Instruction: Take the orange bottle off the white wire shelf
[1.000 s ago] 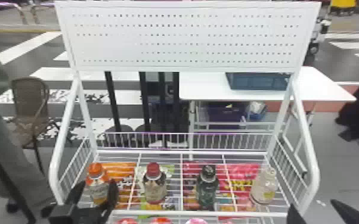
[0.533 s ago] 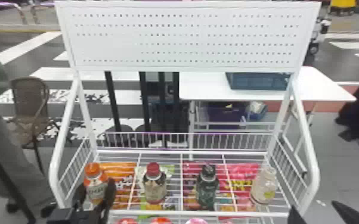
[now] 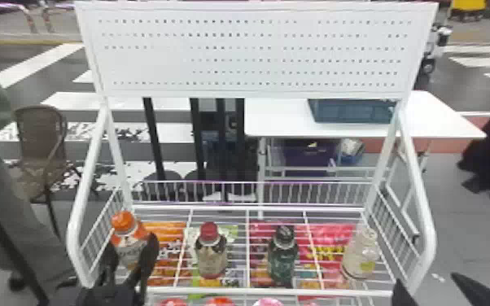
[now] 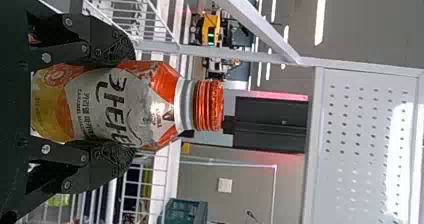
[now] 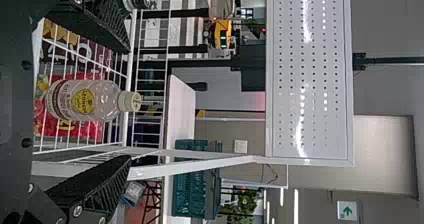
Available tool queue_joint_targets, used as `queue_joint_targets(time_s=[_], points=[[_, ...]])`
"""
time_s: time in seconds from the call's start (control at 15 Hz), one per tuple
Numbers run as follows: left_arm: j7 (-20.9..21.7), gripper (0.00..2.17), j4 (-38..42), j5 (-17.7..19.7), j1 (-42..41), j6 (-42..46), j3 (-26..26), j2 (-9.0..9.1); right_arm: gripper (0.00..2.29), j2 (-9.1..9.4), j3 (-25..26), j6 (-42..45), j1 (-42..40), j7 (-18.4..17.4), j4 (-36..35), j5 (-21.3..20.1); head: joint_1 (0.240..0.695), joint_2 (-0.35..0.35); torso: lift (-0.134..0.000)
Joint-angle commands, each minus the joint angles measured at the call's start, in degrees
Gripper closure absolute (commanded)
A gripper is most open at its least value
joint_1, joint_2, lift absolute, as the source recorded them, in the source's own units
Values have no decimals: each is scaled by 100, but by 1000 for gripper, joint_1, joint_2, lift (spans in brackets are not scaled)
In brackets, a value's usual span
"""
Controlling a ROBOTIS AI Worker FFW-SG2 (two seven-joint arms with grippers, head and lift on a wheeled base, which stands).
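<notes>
Head view has the orange bottle [image 3: 130, 244] at the left end of the white wire shelf [image 3: 276, 290], upright or close to it, between the fingers of the left gripper [image 4: 132, 104]. Left wrist view: both fingers up against the bottle's sides, closed in to its width, cap sticking out past the tips; looks like a proper grip. Right gripper [image 5: 129, 104] wide open, holding nothing, at the shelf's right end. Progress: reach done, grasp apparently done; can't tell if the base is clear of the wires. Left to do, I'd judge: lift, then bring it out over the front rail without snagging. Other bottles standing on the shelf: red-capped bottle [image 3: 211, 254], dark bottle [image 3: 283, 254], clear bottle [image 3: 360, 254], all apart from the orange one. Surface is open white wire, low rails at sides and back, colourful packets [image 3: 169, 232] visible through the grid, perforated white panel [image 3: 256, 53] above. Room: white table [image 3: 272, 118] behind with a blue bin [image 3: 350, 112] on it, woven chair [image 3: 40, 130] off left, crossing-style white stripes on dark floor, green exit sign [image 5: 347, 211] in right wrist view.
</notes>
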State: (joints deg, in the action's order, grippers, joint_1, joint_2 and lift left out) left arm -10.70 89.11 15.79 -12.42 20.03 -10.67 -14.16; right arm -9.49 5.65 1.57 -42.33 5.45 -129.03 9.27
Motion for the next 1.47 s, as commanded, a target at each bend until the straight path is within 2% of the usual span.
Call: queue_joint_targets(time_s=[0.0,0.27,0.53,0.87,1.4], points=[[-64,714,1153,-147,-568,-611,135,-61,144,-1,-20,5,41,0,36,4,499,0,0],[-90,711,2796,-490,-1456,-1701,504,-87,144,-1,-29,5,129,0,133,22,499,0,0],[-99,711,3640,-665,-2080,-2035,830,-105,144,8,-47,5,190,0,212,40,499,0,0],[-116,711,4053,-841,-2581,-1894,873,-35,144,17,-47,5,225,0,247,48,499,0,0],[-134,711,4071,-920,-2599,-1894,803,-35,144,26,-47,5,261,0,247,57,499,0,0]])
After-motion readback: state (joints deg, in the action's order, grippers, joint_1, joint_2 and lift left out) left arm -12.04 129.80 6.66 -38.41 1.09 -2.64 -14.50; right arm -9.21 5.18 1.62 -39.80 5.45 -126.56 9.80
